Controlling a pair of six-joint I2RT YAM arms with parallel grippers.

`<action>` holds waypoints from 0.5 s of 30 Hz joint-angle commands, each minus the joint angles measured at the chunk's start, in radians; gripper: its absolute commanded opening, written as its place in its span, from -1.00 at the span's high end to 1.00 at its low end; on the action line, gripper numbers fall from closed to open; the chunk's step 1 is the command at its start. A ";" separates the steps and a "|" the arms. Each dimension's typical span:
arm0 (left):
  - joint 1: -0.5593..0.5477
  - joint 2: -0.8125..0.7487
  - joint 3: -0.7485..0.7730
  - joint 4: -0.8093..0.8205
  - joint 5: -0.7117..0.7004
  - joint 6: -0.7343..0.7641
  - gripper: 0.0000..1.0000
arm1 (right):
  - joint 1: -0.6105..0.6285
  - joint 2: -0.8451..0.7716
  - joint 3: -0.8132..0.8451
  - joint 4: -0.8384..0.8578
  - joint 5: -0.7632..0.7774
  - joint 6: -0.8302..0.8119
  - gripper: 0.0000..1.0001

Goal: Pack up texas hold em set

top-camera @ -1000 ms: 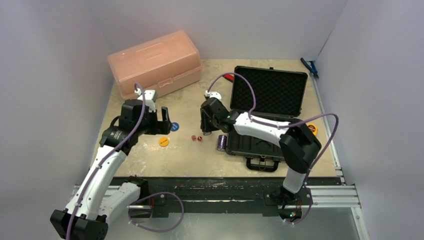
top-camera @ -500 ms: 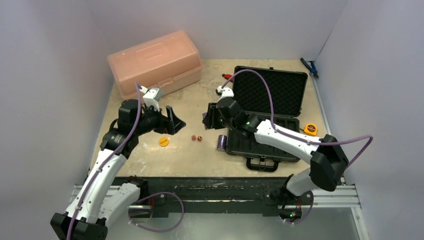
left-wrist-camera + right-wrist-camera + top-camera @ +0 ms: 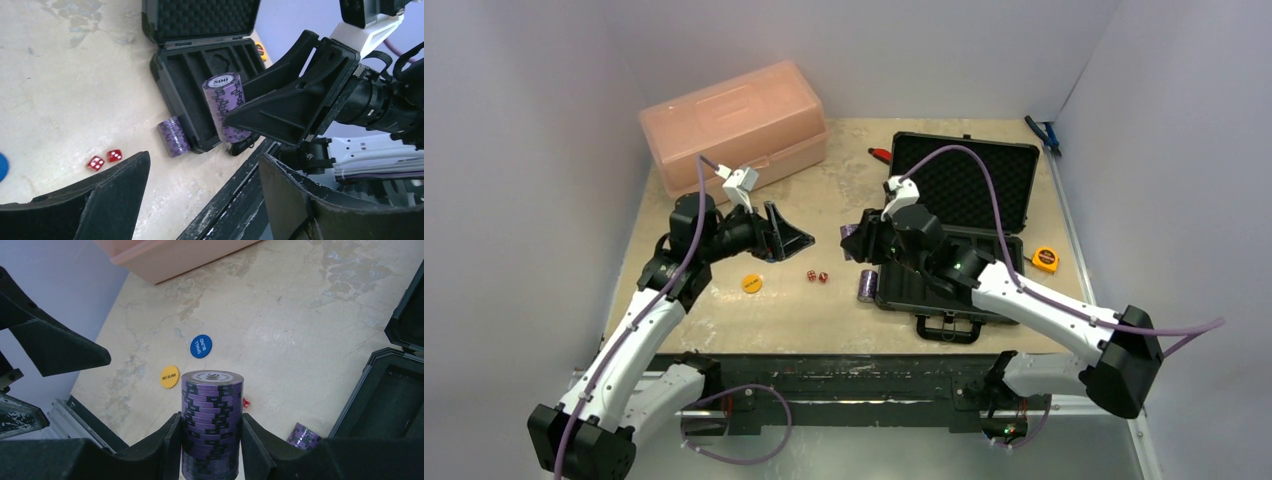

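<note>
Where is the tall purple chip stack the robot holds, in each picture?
Top view: held purple stack, centre, left of the black case.
Left wrist: centre, upright.
Right wrist: bottom centre, between the jaws.
Shared landmark: the second purple stack lying beside the case.

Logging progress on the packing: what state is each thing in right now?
black case: open, lid up.
pink box: closed.
right tool: shut on held chip stack.
held chip stack: lifted off the table.
left tool: open, empty.
second chip stack: on its side, on the table.
dice: loose on table.
orange disc: flat on table.
</note>
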 commanded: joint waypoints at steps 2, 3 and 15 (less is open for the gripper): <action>-0.055 0.016 0.018 0.137 0.002 -0.083 -0.58 | -0.001 -0.097 -0.022 0.148 -0.003 0.017 1.00; -0.068 0.018 0.022 0.142 -0.011 -0.090 -0.58 | -0.001 -0.109 -0.030 0.156 -0.004 0.021 1.00; -0.168 0.073 0.046 0.197 -0.088 -0.118 -0.49 | -0.001 -0.151 -0.056 0.233 -0.022 0.014 1.00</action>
